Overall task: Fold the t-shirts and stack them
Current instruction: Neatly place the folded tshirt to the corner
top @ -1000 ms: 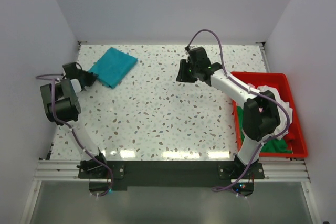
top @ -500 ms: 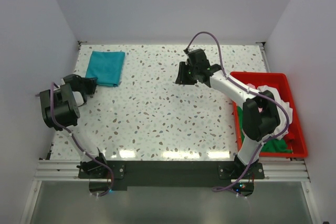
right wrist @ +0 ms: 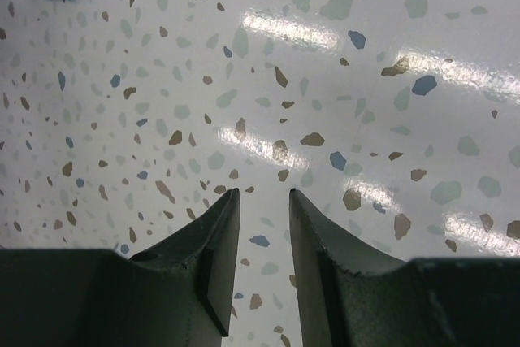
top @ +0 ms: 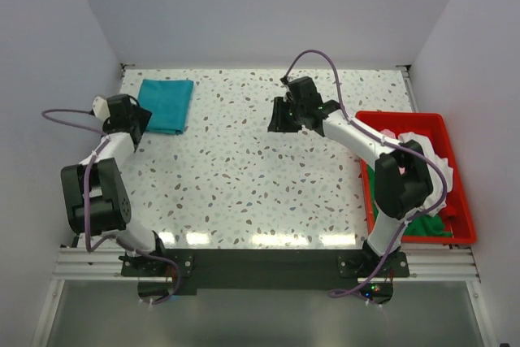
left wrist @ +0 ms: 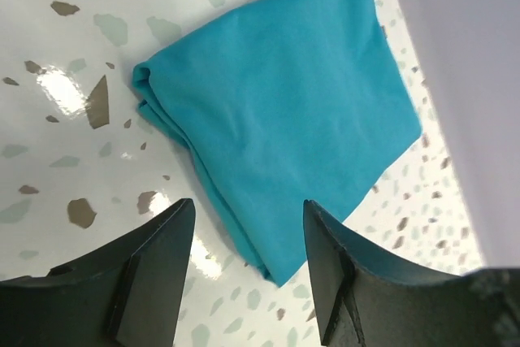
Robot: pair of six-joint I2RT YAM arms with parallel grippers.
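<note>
- The teal t-shirt (top: 166,105) lies folded into a neat flat rectangle in the upper left of the top view, on the speckled table (top: 244,176), close to the left edge and the far edge.
- The left gripper (top: 136,119) is at the lower left corner of this shirt in the top view, just beside its edge.
- In the left wrist view its two dark fingers (left wrist: 154,258) stand well apart at the bottom of the frame. Nothing is held between them. The folded shirt fills the middle of that frame and its lower corner reaches down into the gap; I cannot tell if a finger touches the cloth.
- The right gripper (top: 279,115) is in the upper middle of the top view, over bare table and well apart from the teal shirt.
- In the right wrist view its fingers (right wrist: 219,241) leave only a narrow gap. Only the table surface shows through it, so this gripper holds nothing. A small teal corner shows in the upper left of that frame.
- The red bin (top: 451,237) is at the right side of the top view. White cloth (top: 424,137) and green cloth (top: 431,225) lie crumpled inside it, partly hidden by the right arm.
</note>
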